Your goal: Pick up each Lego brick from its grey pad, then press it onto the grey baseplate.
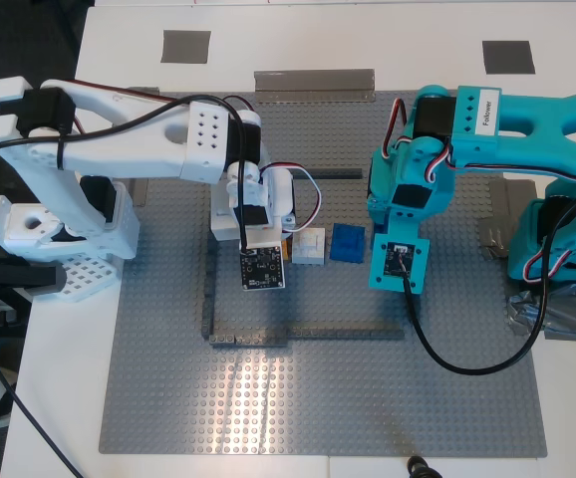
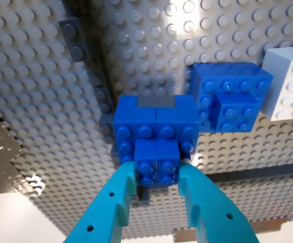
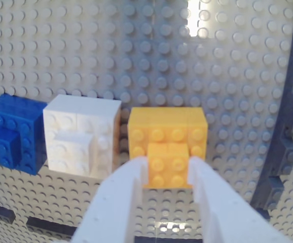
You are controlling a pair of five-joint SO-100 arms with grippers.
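My first gripper (image 2: pixel 156 174), jaws clamping blue brick (image 2: pixel 156 134) against grey baseplate (image 1: pixel 368 398); my second gripper (image 3: pixel 168 169), jaws clamping orange brick (image 3: pixel 168 132) beside white brick (image 3: pixel 83 134). Risk: studs misaligning, brick tilting, neighbouring seated blue brick (image 2: pixel 230 96) getting nudged.

in the exterior view the white arm's wrist and its black camera board hide nearly all of the square orange studded brick (image 1: pixel 286 246), leaving only a sliver of colour beside the white studded brick (image 1: pixel 308 246). the teal arm's head covers the blue studded brick held by my first gripper (image 2: pixel 157 174), so that brick (image 2: pixel 156 132) shows only in the first wrist view. there the white brick is cut off by the picture's edge. the large mid-grey studded baseplate (image 1: pixel 368 398) runs under both arms, and its far edge is partly hidden. the contact of either held brick with the plate cannot be told.
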